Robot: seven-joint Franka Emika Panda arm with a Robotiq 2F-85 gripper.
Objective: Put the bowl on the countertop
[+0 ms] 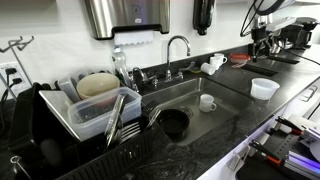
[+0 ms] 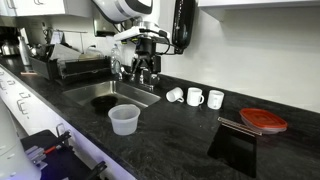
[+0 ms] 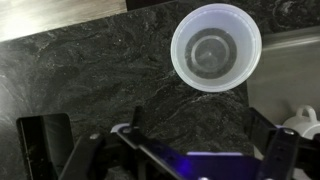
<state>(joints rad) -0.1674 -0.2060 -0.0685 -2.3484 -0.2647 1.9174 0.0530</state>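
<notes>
The black bowl (image 1: 173, 122) sits in the steel sink near its front corner; it shows as a dark round shape in an exterior view (image 2: 103, 103). It is out of the wrist view. The black speckled countertop (image 1: 250, 108) runs along the sink's side and shows in the other views too (image 2: 180, 140) (image 3: 110, 80). My gripper (image 2: 147, 72) hangs high above the counter by the sink, open and empty. In the wrist view the gripper (image 3: 200, 135) has its fingers spread over bare countertop.
A translucent white bowl (image 1: 264, 88) (image 2: 124, 119) (image 3: 216, 47) stands on the counter by the sink (image 1: 205, 90). A small white cup (image 1: 207, 102) is in the sink. White mugs (image 2: 195, 97), a red lid (image 2: 264, 120), faucet (image 1: 177, 45) and dish rack (image 1: 95, 105) stand around.
</notes>
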